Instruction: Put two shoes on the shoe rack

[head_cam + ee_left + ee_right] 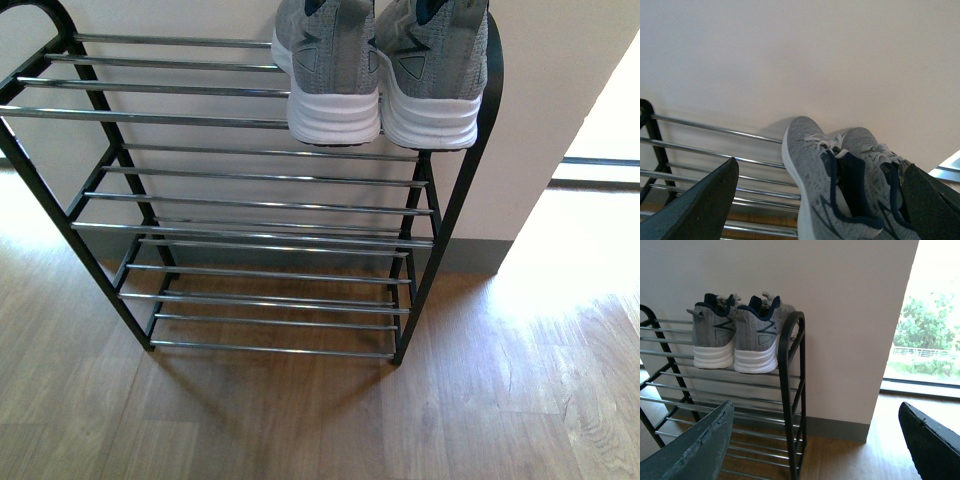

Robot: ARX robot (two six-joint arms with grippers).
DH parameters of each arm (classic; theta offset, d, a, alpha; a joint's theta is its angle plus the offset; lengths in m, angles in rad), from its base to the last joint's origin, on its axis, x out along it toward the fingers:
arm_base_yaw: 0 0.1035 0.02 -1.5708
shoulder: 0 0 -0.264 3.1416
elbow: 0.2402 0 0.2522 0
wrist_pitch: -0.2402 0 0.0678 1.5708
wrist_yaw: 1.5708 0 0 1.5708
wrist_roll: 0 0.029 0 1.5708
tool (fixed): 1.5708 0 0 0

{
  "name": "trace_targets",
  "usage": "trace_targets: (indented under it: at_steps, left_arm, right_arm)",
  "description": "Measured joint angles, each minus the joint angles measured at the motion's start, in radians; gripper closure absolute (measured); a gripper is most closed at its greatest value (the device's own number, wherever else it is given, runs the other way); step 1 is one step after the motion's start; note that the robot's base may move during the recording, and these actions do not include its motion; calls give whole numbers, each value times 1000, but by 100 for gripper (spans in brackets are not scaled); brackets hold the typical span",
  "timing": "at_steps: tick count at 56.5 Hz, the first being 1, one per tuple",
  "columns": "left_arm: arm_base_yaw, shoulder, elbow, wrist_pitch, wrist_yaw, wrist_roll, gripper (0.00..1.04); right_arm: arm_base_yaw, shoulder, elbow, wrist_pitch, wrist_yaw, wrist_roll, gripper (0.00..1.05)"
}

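Two grey knit shoes stand side by side on the top tier of the shoe rack [250, 205], at its right end, white heels toward me: one shoe [330, 70] and its mate [435, 70]. In the left wrist view they show from behind and above, the first shoe [810, 165] beside the second [872, 150]. My left gripper [820, 165] is open, its dark fingers [700, 205] spread either side of the pair, apart from them. My right gripper [816, 407] is open and empty, back from the rack's black end frame [790, 390]. From there the shoes [735, 337] show on the top bars. Neither arm shows in the front view.
The rack stands against a pale wall [560, 60] on a wooden floor [300, 420]. Its lower chrome tiers [270, 270] hold nothing. A grey skirting board [840, 430] runs along the wall. To the right, a bright window [935, 315] reaches down to the floor.
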Motion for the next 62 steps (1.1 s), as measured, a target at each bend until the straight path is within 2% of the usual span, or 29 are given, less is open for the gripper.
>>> trace_targets:
  at_steps: [11,20,32,39,43,48,62]
  left_arm:
    - [60,-171,-181,40,-37,40,9]
    - [107,-298,-300,44,-24,39,9]
    - [213,-348,-472,143,-24,-13,9]
    - [224,-352,-483,162,-11,-16,10]
    - [256,-377,-554,296,98,142,28]
    - [298,-452,-645,316,138,271,49]
    - [357,-576,-764,312,197,320,91]
  right_arm:
    - [0,0,0,0,0,0,9]
    - [0,0,0,0,0,0,9]
    - [0,0,0,0,0,0,9]
    - [0,0,0,0,0,0,9]
    - [0,0,0,0,0,0,9]
    - [0,0,0,0,0,0,9]
    - [0,0,0,0,0,0,9]
